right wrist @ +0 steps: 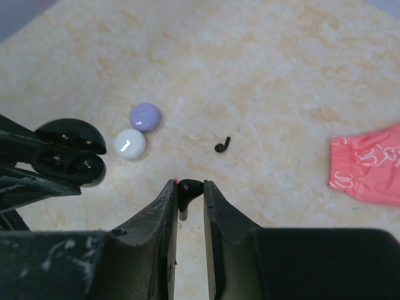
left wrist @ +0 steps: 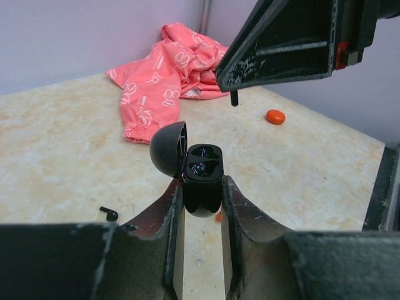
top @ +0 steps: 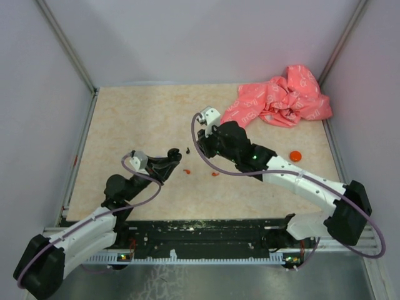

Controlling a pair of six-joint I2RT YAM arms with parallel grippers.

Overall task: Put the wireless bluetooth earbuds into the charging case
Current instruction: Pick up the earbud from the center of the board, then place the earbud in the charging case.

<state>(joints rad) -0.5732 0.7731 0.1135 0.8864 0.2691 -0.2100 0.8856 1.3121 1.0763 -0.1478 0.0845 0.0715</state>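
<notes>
**One earbud point(right wrist: 189, 187) pinched, charging case point(left wrist: 203, 170) held with lid open**

At mid-table, the left gripper point(left wrist: 201, 187) stands narrow, both fingers clamped on the lower body of the black charging case. The case sits upright in that grip, its domed lid tipped back to the left and its two inner wells showing. The right gripper point(right wrist: 189, 195), also nearly closed, pinches the black earbud between its fingertips. From the left wrist view it hangs above and beyond the case, the earbud's stem poking down below the finger, clear of the lid. A second black earbud point(right wrist: 222, 145) lies loose on the beige table point(top: 137, 119), near a white disc point(right wrist: 130, 144) and a purple disc point(right wrist: 145, 116) that sit just beside each other. A crumpled pink cloth point(top: 281, 100) fills the far right corner, with an orange disc point(top: 295, 155) nearer the arms. Two small red bits point(top: 187, 170) lie between the grippers.
</notes>
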